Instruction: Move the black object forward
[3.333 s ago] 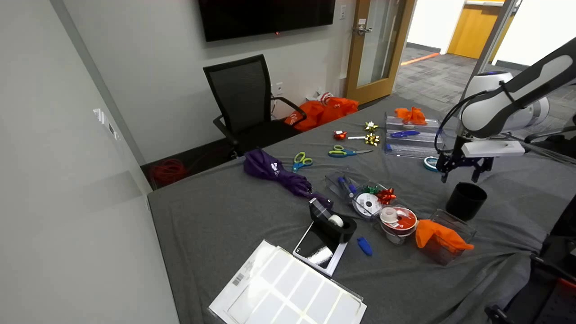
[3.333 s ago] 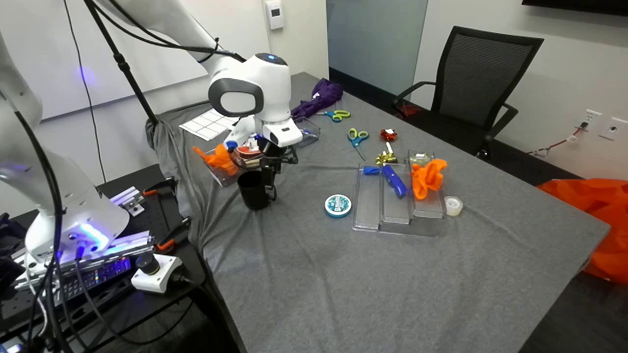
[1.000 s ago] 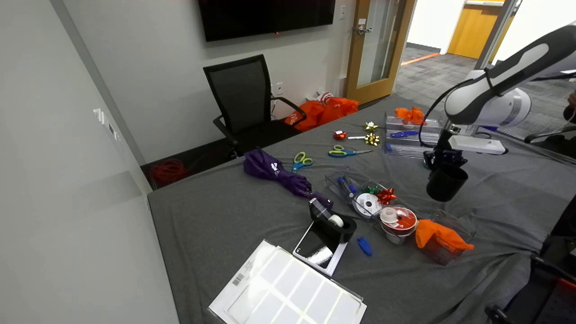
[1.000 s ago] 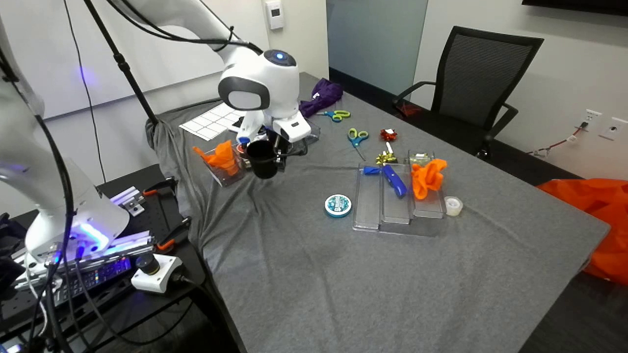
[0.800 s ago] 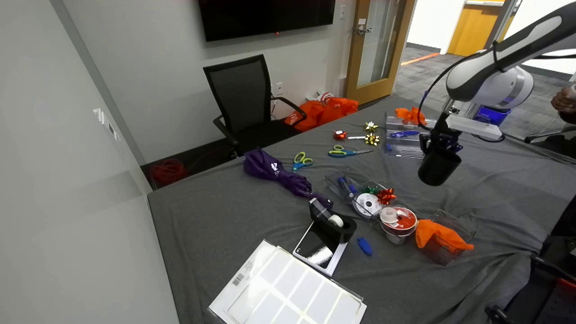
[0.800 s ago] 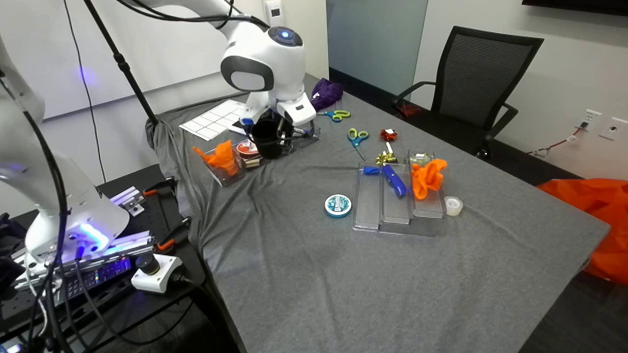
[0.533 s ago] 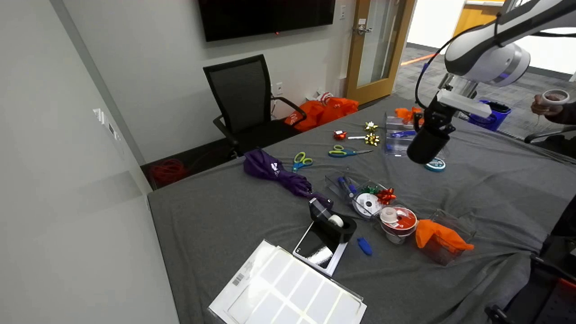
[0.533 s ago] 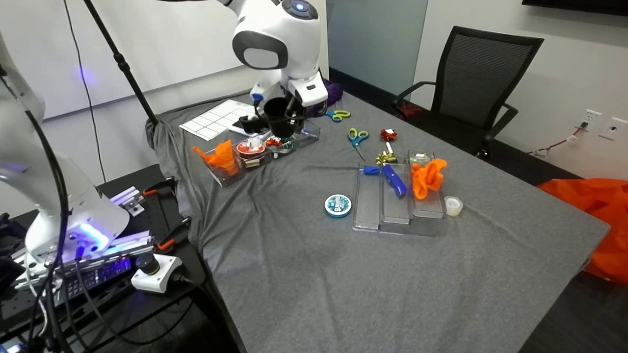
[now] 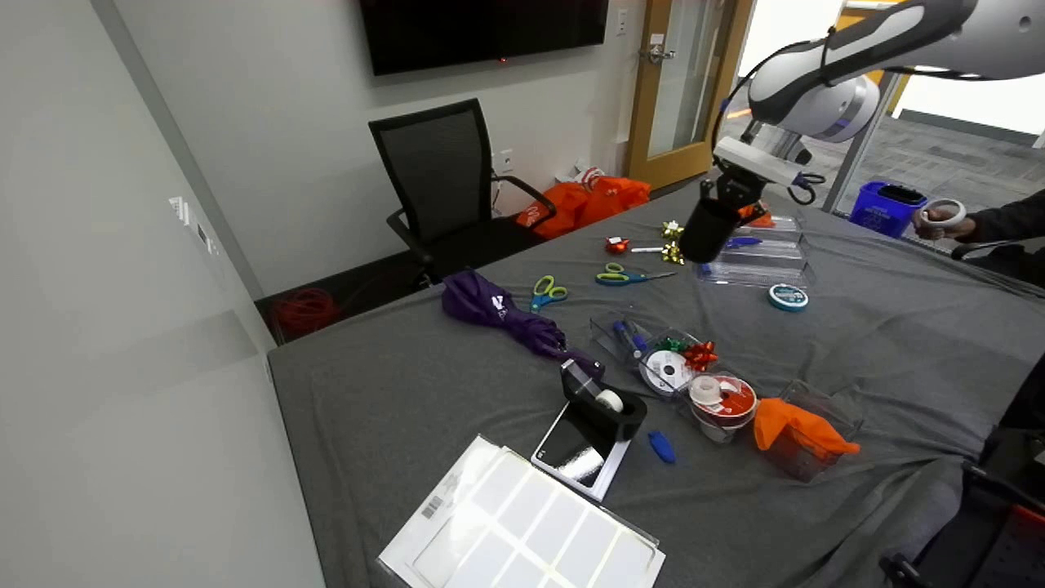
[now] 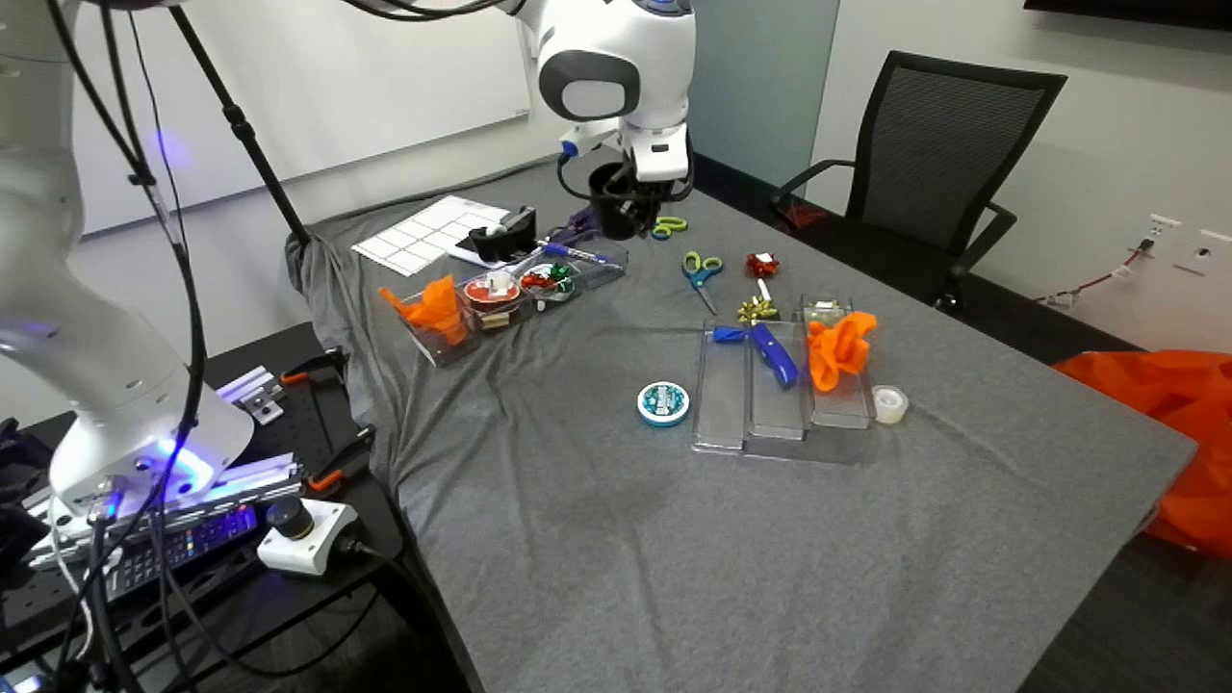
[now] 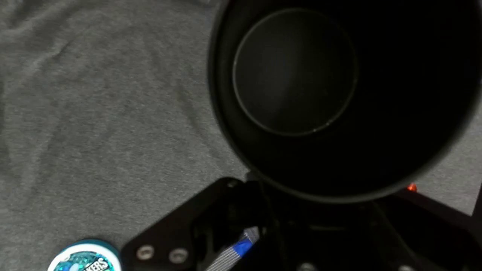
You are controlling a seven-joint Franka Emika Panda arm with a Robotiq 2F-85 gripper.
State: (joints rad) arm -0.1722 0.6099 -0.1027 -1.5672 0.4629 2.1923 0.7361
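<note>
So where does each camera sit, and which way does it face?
In an exterior view: high, nearest the label sheets, facing the black chair and door; the arm and gripper show.
In an exterior view: high, with the clear tray near and those sheets far, facing between whiteboard and chair; the base, arm and gripper show.
Wrist view: mounted by the gripper, facing past it into the black cup, gray cloth beyond; only the gripper shows.
Shared: both exterior views hold the chair, tray and sheets; all three, the cup and teal tin.

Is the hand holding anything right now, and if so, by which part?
Yes: the hand holds the black cup, gripped near its rim; the exact contact spots are hidden.
</note>
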